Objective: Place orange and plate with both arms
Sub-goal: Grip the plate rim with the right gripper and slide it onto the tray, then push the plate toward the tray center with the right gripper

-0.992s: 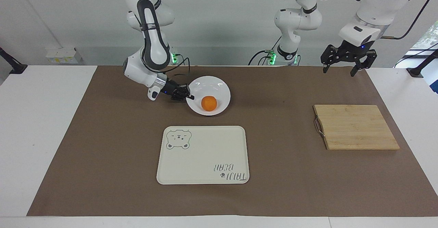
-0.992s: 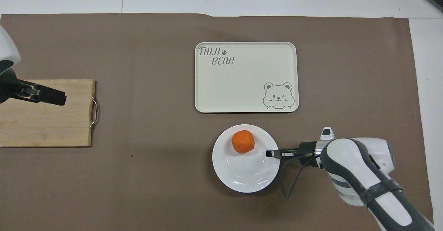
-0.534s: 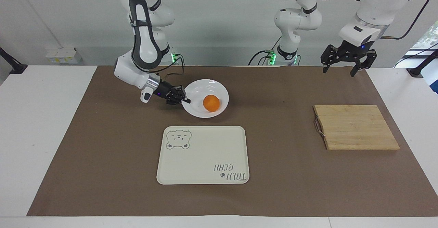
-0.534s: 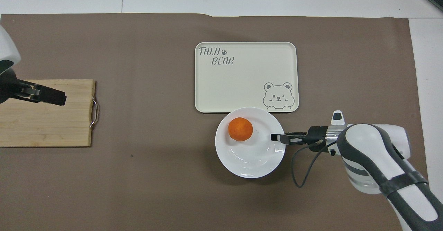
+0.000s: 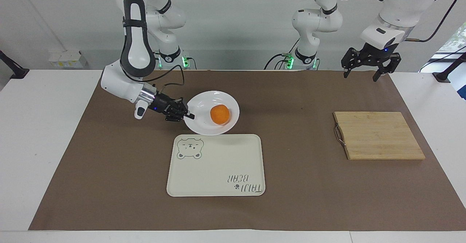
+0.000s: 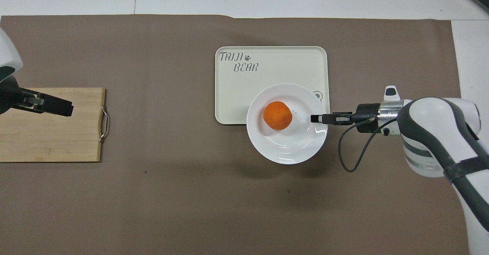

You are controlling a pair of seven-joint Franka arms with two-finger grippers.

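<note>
The white plate [image 5: 204, 106] [image 6: 294, 150] is up in the air, slightly tilted, with the orange [image 5: 220, 114] [image 6: 278, 115] lying in its well. My right gripper [image 5: 189, 116] [image 6: 316, 118] is shut on the plate's rim at the side toward the right arm's end. The plate hangs over the edge of the cream bear tray [image 5: 218, 170] [image 6: 267, 64] that lies nearest to the robots. My left gripper [image 5: 366, 73] [image 6: 57, 108] waits, open and holding nothing, high above the wooden cutting board [image 5: 378, 135] [image 6: 49, 140].
The cutting board with its metal handle [image 5: 339, 134] lies toward the left arm's end of the table. A brown mat [image 5: 109, 170] covers the table's middle, with white table [image 5: 32, 126] at both ends.
My right gripper has lifted the plate with the orange off the mat and carried it away from the robots, up to the tray's edge. The left arm has not moved.
</note>
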